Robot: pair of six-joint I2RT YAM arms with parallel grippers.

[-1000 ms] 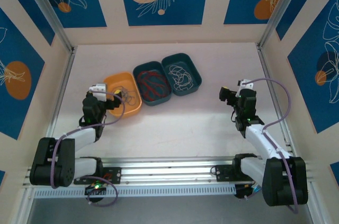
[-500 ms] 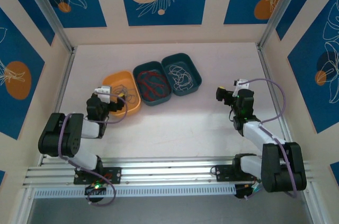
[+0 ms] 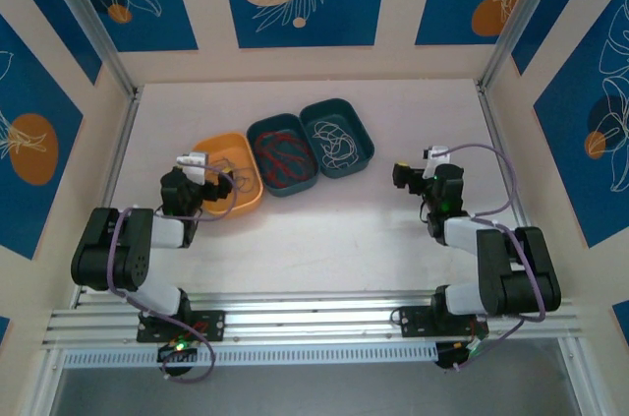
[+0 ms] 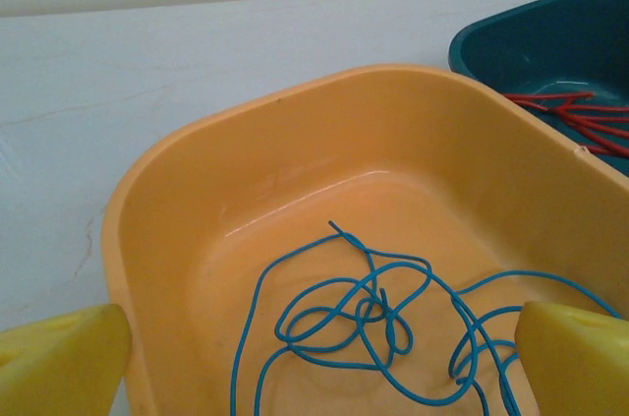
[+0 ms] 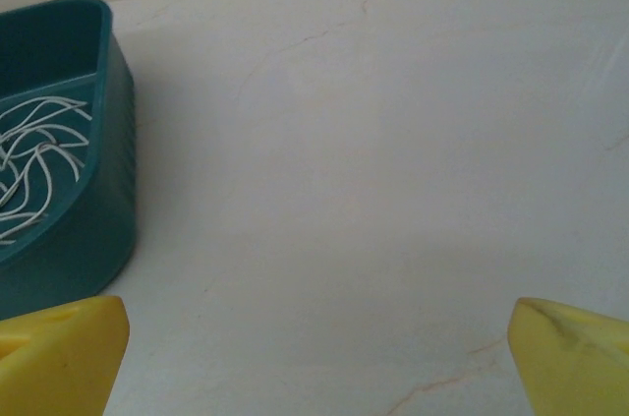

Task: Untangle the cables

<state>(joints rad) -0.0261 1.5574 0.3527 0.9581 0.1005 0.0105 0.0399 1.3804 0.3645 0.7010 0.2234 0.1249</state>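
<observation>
A thin blue cable [image 4: 364,318] lies in loose, crossing loops on the floor of the orange tray [image 4: 157,190]. My left gripper [image 4: 319,362] hangs open over the tray's near end with nothing between its yellow fingertips [image 4: 59,357]. From above, the left gripper [image 3: 208,183] sits at the orange tray's [image 3: 246,202] left rim. A red cable [image 3: 278,155] fills the middle teal tray and a white cable [image 3: 334,139] lies in the right teal tray. My right gripper [image 3: 401,176] is open over bare table, right of the white cable [image 5: 34,155].
The three trays stand side by side in a row across the table's middle. The right teal tray [image 5: 98,229] is at the left edge of the right wrist view. Bare white table [image 3: 324,229] stretches in front of the trays. Side walls bound the table.
Both arms have lowered slightly. The left gripper shifted slightly right along the orange tray's rim, and the right gripper moved left toward the teal tray. Both stayed open.
</observation>
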